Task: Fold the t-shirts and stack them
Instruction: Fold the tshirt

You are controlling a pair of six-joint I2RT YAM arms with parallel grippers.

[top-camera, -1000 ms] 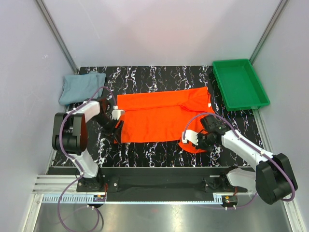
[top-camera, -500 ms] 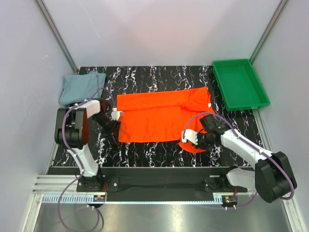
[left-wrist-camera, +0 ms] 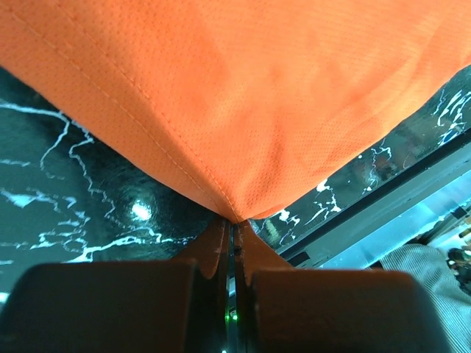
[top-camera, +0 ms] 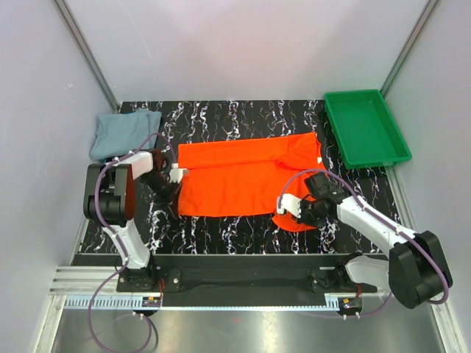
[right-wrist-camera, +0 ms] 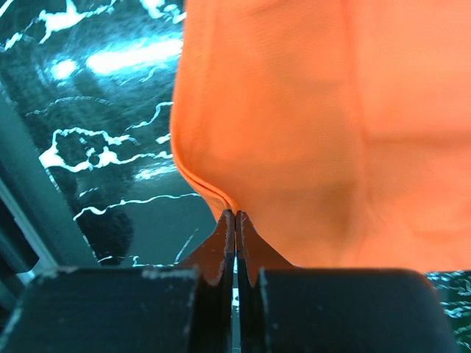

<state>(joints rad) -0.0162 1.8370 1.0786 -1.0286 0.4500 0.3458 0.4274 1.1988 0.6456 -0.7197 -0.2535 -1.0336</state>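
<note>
Top external finds us mid-fold, our left tool (left-wrist-camera: 229, 226) and right tool (right-wrist-camera: 235, 220) each clamped on the near edge of the orange-red t-shirt (top-camera: 243, 180), the grey-blue t-shirt (top-camera: 121, 132) far left, nothing stacked.

Flat orange shirt (top-camera: 243, 176), folded grey-blue shirt (top-camera: 125, 132)

Left gripper (left-wrist-camera: 232, 226) closed, pinching orange-red shirt (top-camera: 243, 180) corner, right gripper (right-wrist-camera: 235, 220) barely moved

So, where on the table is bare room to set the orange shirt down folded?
Free: the far strip of table between grey-blue shirt and green tray; the near strip before the orange shirt, between the arms. Crowded: both shirt ends, where left fingers and right fingers pinch it.
</note>
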